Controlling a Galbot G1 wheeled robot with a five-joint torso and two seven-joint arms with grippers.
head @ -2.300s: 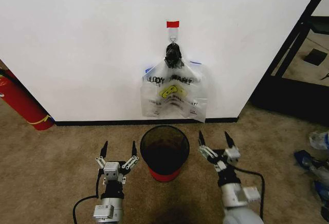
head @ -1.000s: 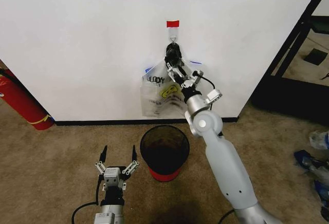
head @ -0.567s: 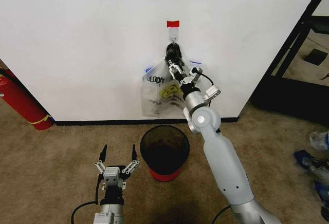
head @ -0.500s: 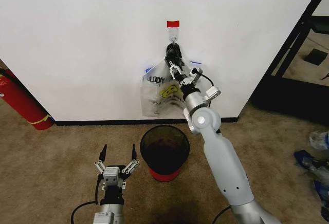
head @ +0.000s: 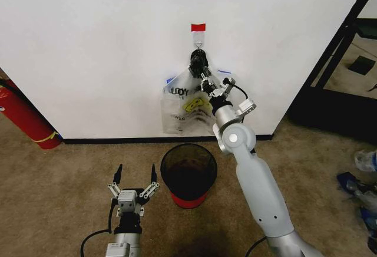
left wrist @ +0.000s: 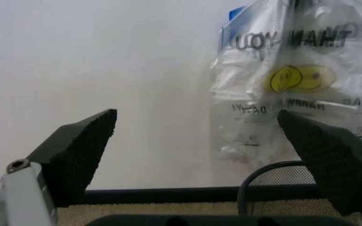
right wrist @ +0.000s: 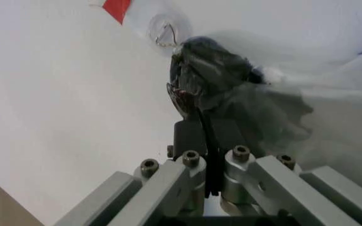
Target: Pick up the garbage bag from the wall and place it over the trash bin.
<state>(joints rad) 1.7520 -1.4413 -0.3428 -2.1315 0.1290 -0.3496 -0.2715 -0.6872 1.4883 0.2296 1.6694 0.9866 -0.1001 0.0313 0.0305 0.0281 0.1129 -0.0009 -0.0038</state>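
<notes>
The garbage bag (head: 181, 107), thin clear plastic with black lettering and a yellow smiley, hangs on the white wall (head: 100, 45) from a hook (right wrist: 164, 34) below a red tape strip (head: 198, 27). A black knot (head: 197, 61) bunches its top. My right gripper (head: 204, 82) is raised to the wall just under that knot (right wrist: 209, 70); in the right wrist view the gripper (right wrist: 207, 127) is shut on the bag's film. The black mesh trash bin (head: 166, 158) with a red base stands on the floor below. My left gripper (head: 135, 175) is open, low beside the bin.
A red fire extinguisher (head: 23, 115) leans against the wall at the far left. A black baseboard (head: 118, 141) runs along the wall's foot. A dark doorway frame (head: 336, 62) stands at the right, with plastic clutter (head: 362, 186) on the carpet there.
My right arm has risen from beside the bin to the bag's top. Over the last half second its gripper has closed and shifted slightly down from the knot. The left arm stays put.
</notes>
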